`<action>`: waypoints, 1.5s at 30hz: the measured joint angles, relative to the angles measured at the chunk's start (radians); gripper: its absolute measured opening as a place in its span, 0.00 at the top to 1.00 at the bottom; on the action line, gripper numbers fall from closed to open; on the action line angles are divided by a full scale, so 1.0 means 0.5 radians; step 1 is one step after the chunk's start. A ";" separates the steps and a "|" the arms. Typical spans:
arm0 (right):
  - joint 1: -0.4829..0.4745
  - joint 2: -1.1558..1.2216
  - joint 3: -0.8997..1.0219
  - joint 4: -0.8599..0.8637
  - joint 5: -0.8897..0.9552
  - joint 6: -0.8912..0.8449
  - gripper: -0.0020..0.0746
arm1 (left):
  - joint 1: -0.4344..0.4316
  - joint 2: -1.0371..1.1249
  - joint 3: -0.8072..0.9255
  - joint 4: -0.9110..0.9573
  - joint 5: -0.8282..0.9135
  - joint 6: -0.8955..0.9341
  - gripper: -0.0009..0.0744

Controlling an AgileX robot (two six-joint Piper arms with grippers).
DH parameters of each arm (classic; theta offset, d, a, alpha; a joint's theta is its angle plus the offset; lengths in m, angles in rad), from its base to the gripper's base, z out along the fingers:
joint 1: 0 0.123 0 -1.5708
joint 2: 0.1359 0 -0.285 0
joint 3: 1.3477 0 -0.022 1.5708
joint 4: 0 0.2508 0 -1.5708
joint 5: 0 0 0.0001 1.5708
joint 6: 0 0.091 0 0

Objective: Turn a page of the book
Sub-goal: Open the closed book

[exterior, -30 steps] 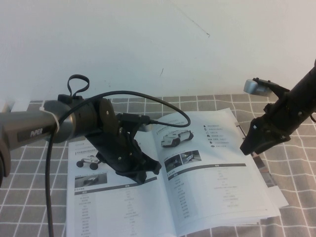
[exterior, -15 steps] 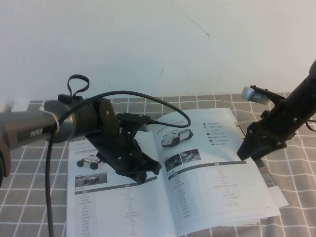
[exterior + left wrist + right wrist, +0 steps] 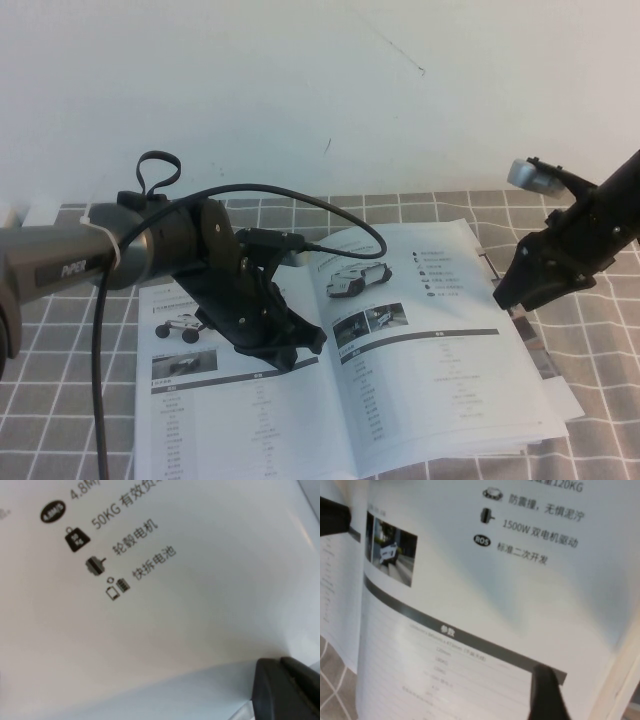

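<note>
The book (image 3: 250,420) lies open on the checked cloth. Its left leaf (image 3: 185,400) shows a four-wheeled rover. The page (image 3: 440,350), on the right, shows a low white-and-black vehicle, two small photos and a dark-barred table, and it lies flat. My left gripper (image 3: 285,352) is shut and rests on the left leaf next to the spine; in the left wrist view its tip (image 3: 287,690) touches the white paper (image 3: 150,630). My right gripper (image 3: 503,297) is shut and empty just above the page's outer right edge; in the right wrist view it (image 3: 545,695) hangs over the page's (image 3: 485,595) dark bar.
A grey-and-white checked cloth (image 3: 600,400) covers the table. A white wall (image 3: 320,90) rises close behind. Further leaves and a darker sheet (image 3: 545,365) stick out under the book's right edge. The left arm's black cable (image 3: 100,330) loops over the left side.
My right gripper dipped down and left toward the page's edge, then rose back up and to the right. The page stays flat. The left arm has not moved.
</note>
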 joint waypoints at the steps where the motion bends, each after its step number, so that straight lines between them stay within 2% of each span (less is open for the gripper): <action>1: -0.011 -0.010 0.000 0.005 0.000 0.000 0.47 | 0.000 0.000 0.000 0.000 0.000 0.000 0.99; 34: 0.028 0.092 0.072 0.002 -0.004 -0.111 0.47 | 0.000 0.000 0.000 -0.007 0.000 0.000 0.99; 45: 0.028 0.092 0.072 0.329 -0.007 -0.246 0.47 | 0.000 0.000 0.000 -0.035 -0.024 0.001 0.99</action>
